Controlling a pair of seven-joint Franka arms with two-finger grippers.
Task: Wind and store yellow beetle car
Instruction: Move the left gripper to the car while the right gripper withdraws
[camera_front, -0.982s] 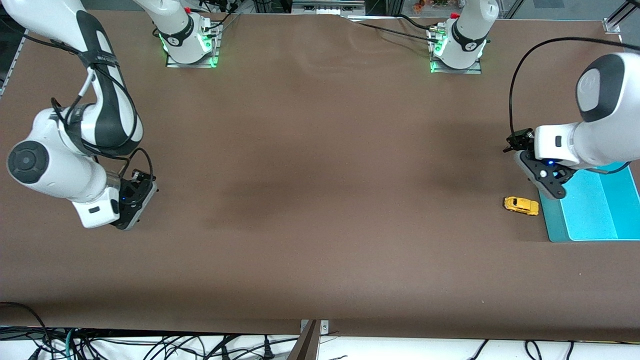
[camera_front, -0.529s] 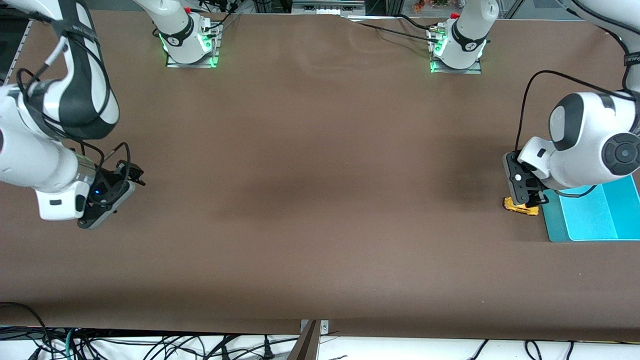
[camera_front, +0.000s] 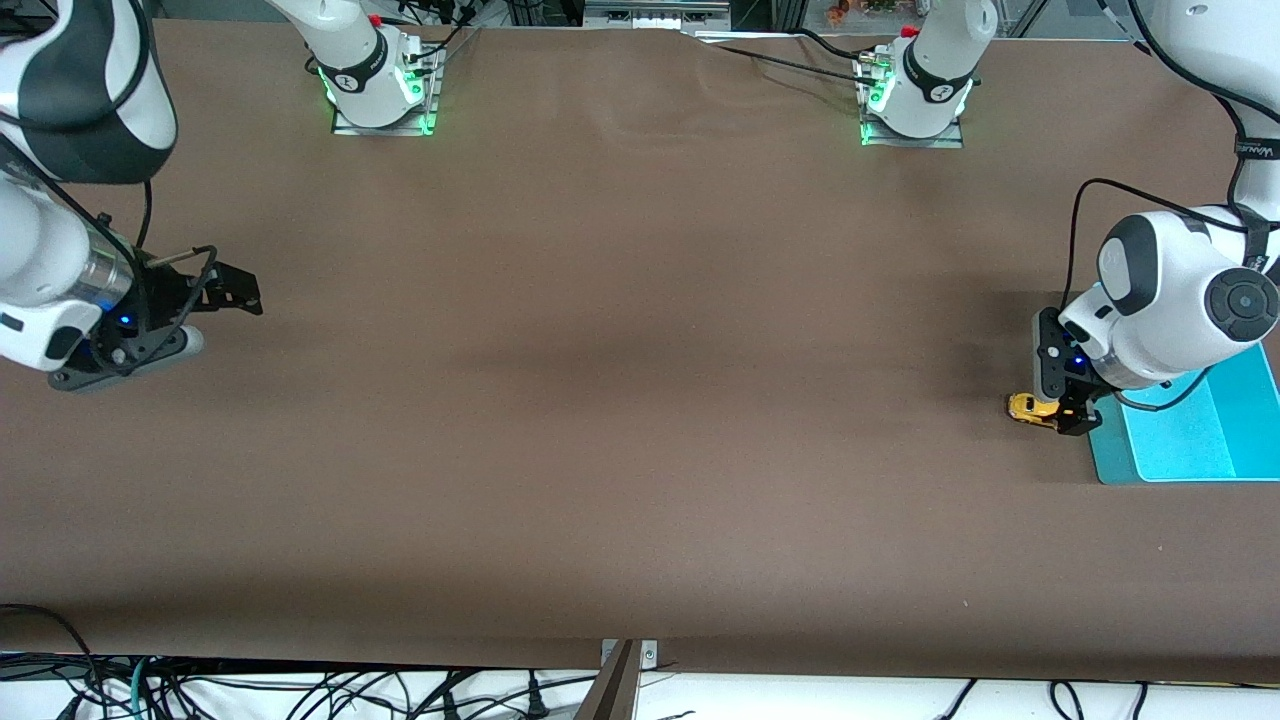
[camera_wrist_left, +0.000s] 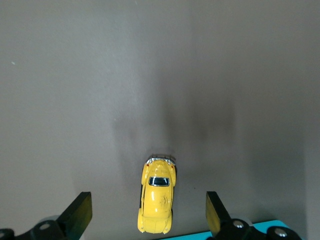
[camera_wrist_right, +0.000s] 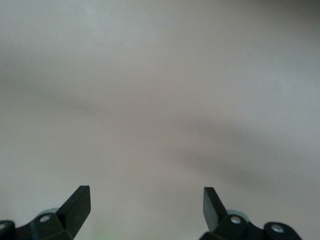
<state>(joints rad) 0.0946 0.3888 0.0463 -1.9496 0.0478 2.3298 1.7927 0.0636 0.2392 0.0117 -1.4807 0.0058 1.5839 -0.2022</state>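
Note:
The yellow beetle car (camera_front: 1026, 407) stands on the brown table right beside the turquoise bin (camera_front: 1200, 435), toward the left arm's end. My left gripper (camera_front: 1062, 408) is low over the car and hides part of it. In the left wrist view the car (camera_wrist_left: 157, 196) lies lengthwise between the open fingers, with wide gaps on both sides, and my left gripper (camera_wrist_left: 148, 212) touches nothing. The bin's rim (camera_wrist_left: 190, 236) shows at the car's nose. My right gripper (camera_front: 150, 350) is open and empty over bare table at the right arm's end, as the right wrist view (camera_wrist_right: 145, 202) also shows.
The two arm bases (camera_front: 375, 85) (camera_front: 915, 95) stand along the table's edge farthest from the front camera. Cables hang off the nearest table edge (camera_front: 300, 690). The brown table top (camera_front: 620, 350) spreads between the arms.
My left gripper has come down from over the bin's corner to above the car. My right arm has drawn away toward its end of the table.

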